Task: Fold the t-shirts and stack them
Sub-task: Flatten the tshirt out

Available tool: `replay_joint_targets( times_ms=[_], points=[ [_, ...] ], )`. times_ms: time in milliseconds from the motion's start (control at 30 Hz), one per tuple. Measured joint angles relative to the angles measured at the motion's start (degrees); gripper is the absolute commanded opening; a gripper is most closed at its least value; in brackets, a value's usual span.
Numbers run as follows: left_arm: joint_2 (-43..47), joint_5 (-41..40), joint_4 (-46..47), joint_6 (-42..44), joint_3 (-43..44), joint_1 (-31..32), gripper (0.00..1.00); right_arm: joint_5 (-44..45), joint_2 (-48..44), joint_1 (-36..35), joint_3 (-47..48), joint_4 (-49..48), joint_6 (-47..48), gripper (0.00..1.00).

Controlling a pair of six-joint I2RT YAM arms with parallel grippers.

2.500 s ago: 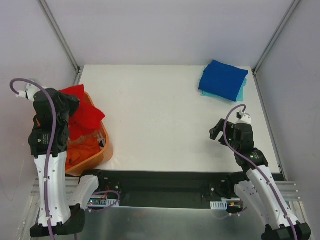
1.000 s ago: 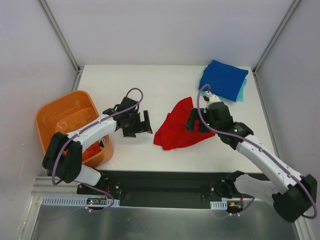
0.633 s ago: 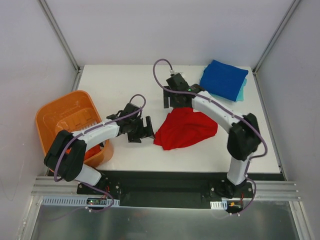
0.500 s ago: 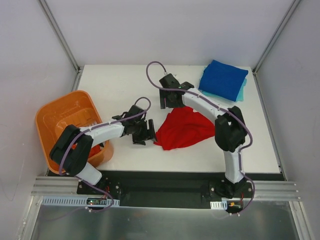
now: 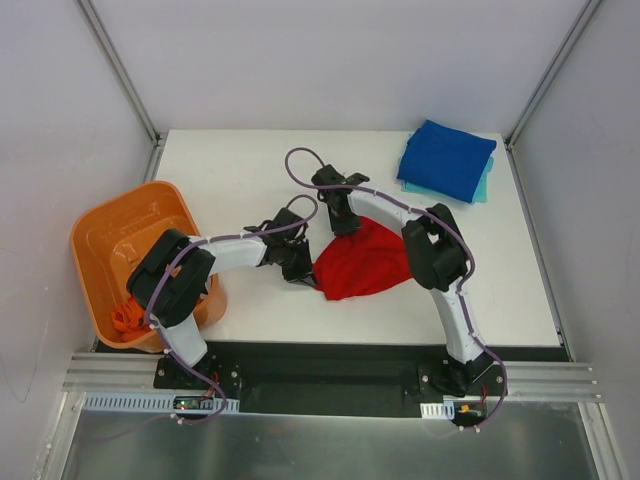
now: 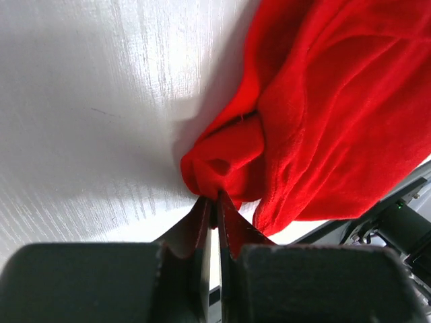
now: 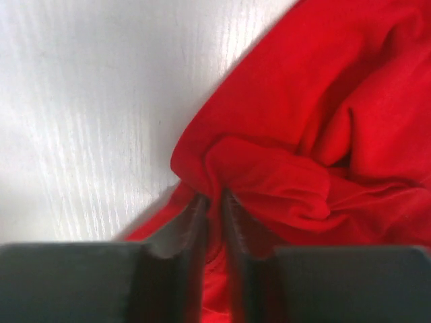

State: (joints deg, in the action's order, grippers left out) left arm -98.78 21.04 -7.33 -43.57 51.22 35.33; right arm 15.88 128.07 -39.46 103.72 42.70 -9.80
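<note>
Closer than before, the left gripper [image 6: 214, 202] and right gripper [image 7: 214, 199] meet the red t-shirt [image 5: 368, 262] at the middle of the table [image 5: 240, 170].
Each pair of jaws is nearly closed, pinching cloth.

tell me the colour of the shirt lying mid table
Plain bright red, no pattern. The shirt shows best in the left wrist view.

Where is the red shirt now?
From the top view, the red shirt lies bunched mid-table, right of the orange basket, with the left hand and right hand each pinching its edge.
</note>
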Motion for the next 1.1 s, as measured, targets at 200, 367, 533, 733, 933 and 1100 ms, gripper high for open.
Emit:
replay_joint_targets(
  times_ms=[200,367,533,733,933,1100],
  points=[
    [1.6,-1.4,0.1,0.0,-1.0,0.0,0.0,1.5,-0.7,0.0,-0.7,-1.1,0.3,0.01],
    [7.7,-5.2,-0.7,0.2,-3.6,0.0,0.0,2.3,-11.4,0.6,-7.9,-2.4,2.1,0.01],
    [21.4,-11.4,-2.1,1.2,-4.3,0.0,0.0,2.8,-33.7,3.2,-17.1,-3.4,3.7,0.02],
    [44.7,-19.3,-2.5,2.4,-4.2,1.2,0.0,1.7,-59.3,7.5,-24.5,-2.8,4.1,0.05],
    [65.7,-19.1,-3.9,3.3,-2.6,1.9,0.0,-8.2,-77.2,7.5,-27.5,-2.4,4.0,0.08],
    [69.8,-14.9,-6.3,5.6,1.4,1.8,0.0,-18.9,-87.2,7.7,-27.5,-2.0,4.8,0.11]
  ],
)
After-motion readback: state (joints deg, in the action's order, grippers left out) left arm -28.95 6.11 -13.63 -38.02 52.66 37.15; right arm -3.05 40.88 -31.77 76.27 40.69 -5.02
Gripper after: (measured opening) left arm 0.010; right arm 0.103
